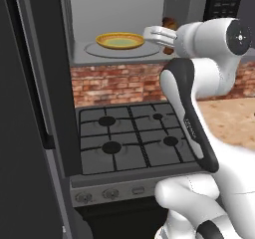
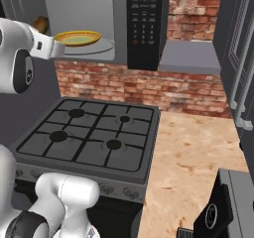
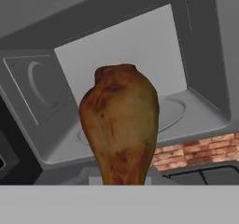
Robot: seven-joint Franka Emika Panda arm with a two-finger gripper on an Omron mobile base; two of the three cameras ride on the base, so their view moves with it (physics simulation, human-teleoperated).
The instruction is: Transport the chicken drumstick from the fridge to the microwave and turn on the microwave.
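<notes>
Carrying step: you are on the transport leg; the lumpy dark-brown chicken drumstick [image 3: 120,125] is out of the fridge and up at the mouth of the wide dark-grey microwave [image 2: 99,33], whose door stands open.
End effector state: your end effector [image 1: 167,34] stands narrowly open and, by the hand view, clamped on the drumstick's lower end; the fingertips themselves are hidden behind the meat, so read the grip as a judgement.
Drumstick relative to end effector: it rises straight out from between the jaws along the hand's axis, pointing into the grey cavity; in the left base view it shows as a brown lump at the tip of the white wrist, just beside the cavity's right wall.
Target inside: a round yellow plate [image 1: 120,40] sits on the pale round turntable [image 1: 99,52], near the drumstick.
Next move calls for: easing inward over the plate, lowering, then spreading the jaws; keep clear of the cavity wall.
Remaining: shut the door; press the black button panel [image 2: 144,29].
</notes>
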